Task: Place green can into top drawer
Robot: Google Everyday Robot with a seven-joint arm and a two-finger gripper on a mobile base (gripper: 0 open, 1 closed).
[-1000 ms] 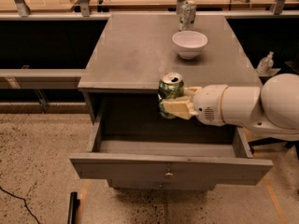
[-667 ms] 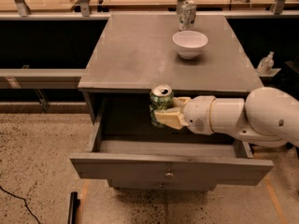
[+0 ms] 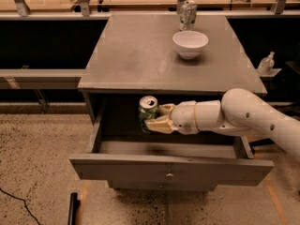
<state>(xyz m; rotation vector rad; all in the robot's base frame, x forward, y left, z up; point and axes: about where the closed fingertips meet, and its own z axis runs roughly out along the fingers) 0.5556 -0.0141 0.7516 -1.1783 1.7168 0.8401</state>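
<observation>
1. The green can [image 3: 148, 112] is hanging upright over the open top drawer [image 3: 117, 165], left of its middle, so the lowering step is under way.
2. Next, I judge, the can is needing to go down onto the drawer floor before any release.
3. The gripper [image 3: 155, 118], just right of the can, is clamping its side with fingers narrowly apart; the can is probably not touching the floor.

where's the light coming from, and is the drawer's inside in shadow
Camera view: light from above brightens the grey cabinet top; the wide grey top drawer is dark at the back, its floor dimly lit; the small dark-green can, clamped in the cream two-finger gripper above the drawer, glints on its silver lid.
</observation>
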